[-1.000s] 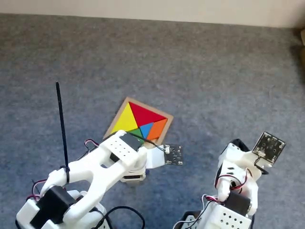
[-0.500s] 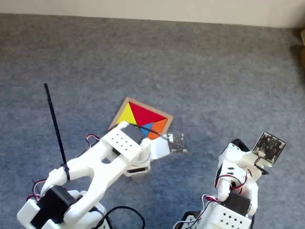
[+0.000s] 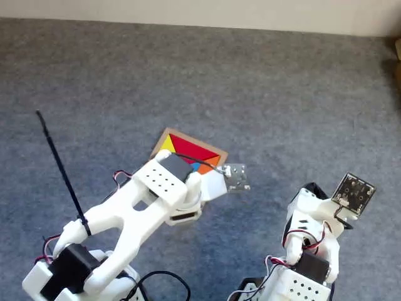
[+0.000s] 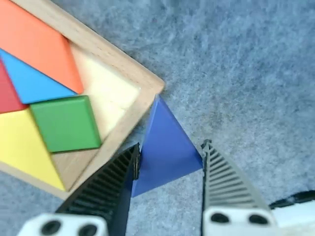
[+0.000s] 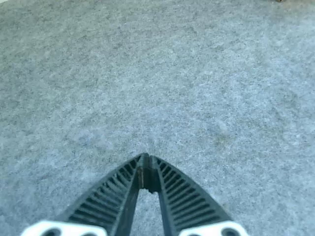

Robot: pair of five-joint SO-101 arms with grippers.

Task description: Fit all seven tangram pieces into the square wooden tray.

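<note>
No readable text, labels or numbers anywhere

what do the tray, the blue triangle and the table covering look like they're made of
Tray: probably unfinished light wood; pale and matte, with faint grain on the rim and bare floor.
Blue triangle: likely painted wood, though plastic is possible; flat, even colour, crisp edges, slight sheen.
Table covering: grey felt or short-pile carpet; fuzzy, mottled fibres.

- Tray [image 4: 106, 91]: pale bare wood, matt.
- Blue triangle [image 4: 165, 147]: smooth, painted, slight sheen.
- Table covering [image 4: 246, 59]: rough grey felt-like cloth.
- Left arm [image 3: 125, 219]: smooth white plastic shell.
</note>
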